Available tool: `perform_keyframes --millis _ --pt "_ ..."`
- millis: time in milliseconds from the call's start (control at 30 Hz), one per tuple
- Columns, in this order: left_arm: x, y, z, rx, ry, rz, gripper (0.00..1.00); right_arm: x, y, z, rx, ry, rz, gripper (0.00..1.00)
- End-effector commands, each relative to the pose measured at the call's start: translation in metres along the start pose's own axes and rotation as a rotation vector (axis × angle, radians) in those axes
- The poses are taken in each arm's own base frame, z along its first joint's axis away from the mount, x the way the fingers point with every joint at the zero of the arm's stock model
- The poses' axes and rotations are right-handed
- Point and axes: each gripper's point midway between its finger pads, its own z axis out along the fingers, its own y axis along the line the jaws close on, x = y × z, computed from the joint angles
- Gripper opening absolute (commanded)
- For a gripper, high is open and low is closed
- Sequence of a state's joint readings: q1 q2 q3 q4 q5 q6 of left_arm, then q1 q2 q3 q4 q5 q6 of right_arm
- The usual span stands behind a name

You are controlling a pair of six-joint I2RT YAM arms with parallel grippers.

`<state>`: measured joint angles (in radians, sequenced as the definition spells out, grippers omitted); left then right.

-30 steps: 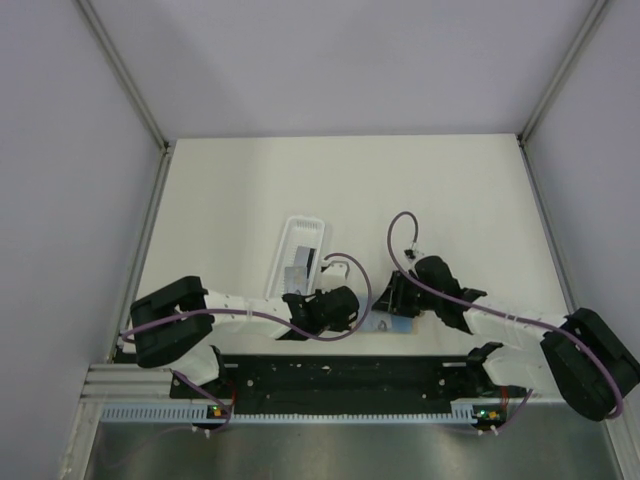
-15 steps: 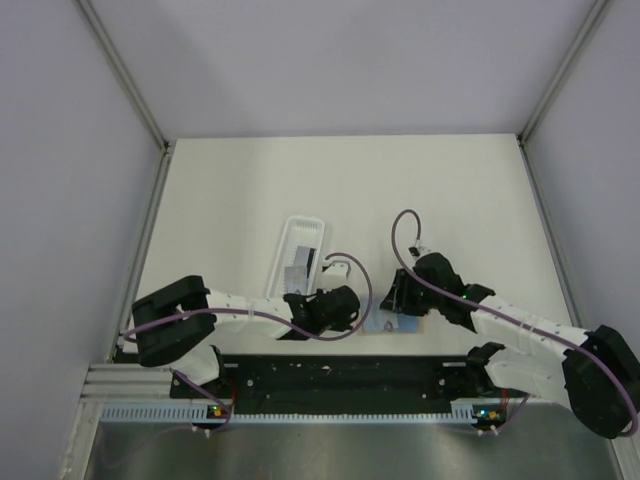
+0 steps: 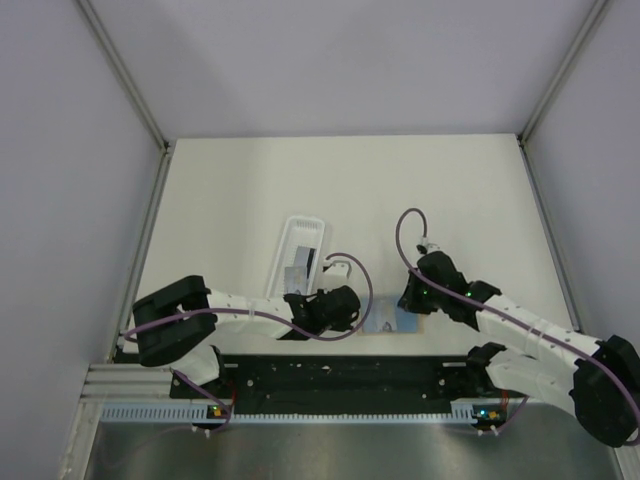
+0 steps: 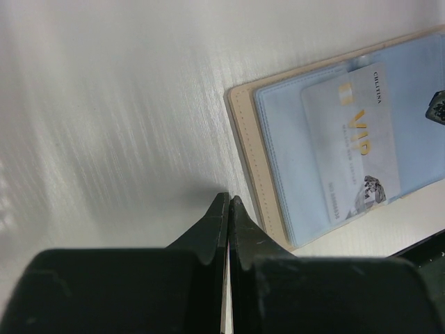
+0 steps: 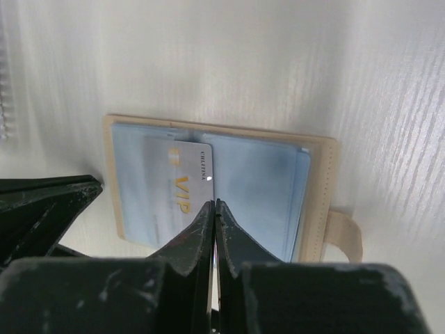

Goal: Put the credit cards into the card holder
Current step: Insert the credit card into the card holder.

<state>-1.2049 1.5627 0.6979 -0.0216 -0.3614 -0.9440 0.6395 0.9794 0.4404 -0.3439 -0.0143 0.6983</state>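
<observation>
The left pincer point(image 4: 227, 202) is seen with its two fingers pressed flat together, so that only a hairline is left between them, and nothing is gripped. Its tips are held low over the bare desk point(image 4: 104, 104), just beside the near corner of the card holder point(image 4: 245, 146) but apart from it. The right pincer point(image 5: 213, 204) is likewise closed to a thin slit, and no object can be made out between its fingers. Its tips are poised above the middle of the open holder, at the edge of the VIP card point(image 5: 182, 184); whether that card is touched cannot be told. The card holder is laid open and flat on the desk, blue inside up, between the two pincers near the front edge, as is shown from above. The pale VIP card is lodged in the half of the holder nearer the left pincer, partly under a clear pocket. A tan tab point(image 5: 344, 233) is seen projecting from the opposite half. Farther back on the left, a long white tray point(image 3: 287, 235) is placed on the desk, and grey cards point(image 3: 304, 264) are seen lying in it.
</observation>
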Motion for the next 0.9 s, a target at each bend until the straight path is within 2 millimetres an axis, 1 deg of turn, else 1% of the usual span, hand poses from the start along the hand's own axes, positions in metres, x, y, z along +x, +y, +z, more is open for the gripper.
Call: perform_keyframes --millis 0,300,433,667,767,867 --pt "0.009 0.005 0.005 -0.024 0.04 0.02 0.0 -0.006 -0.001 0.001 0.04 -0.001 -0.023 0.0" --pt "0.011 0.002 0.008 -0.017 0.046 0.021 0.0 0.003 -0.002 0.013 0.055 0.037 -0.032 0.0" --pt "0.013 0.002 0.009 -0.015 0.054 0.022 0.0 0.008 0.005 0.018 0.028 0.05 -0.036 0.0" --pt "0.015 0.002 0.011 -0.014 0.061 0.02 0.0 0.013 0.011 0.025 0.019 0.066 -0.043 0.0" --pt "0.016 0.002 0.012 -0.011 0.065 0.02 0.0 0.018 0.017 0.025 -0.006 0.086 -0.042 0.0" --pt "0.016 0.001 0.012 -0.008 0.064 0.016 0.0 0.018 0.022 0.025 -0.024 0.087 -0.044 0.0"
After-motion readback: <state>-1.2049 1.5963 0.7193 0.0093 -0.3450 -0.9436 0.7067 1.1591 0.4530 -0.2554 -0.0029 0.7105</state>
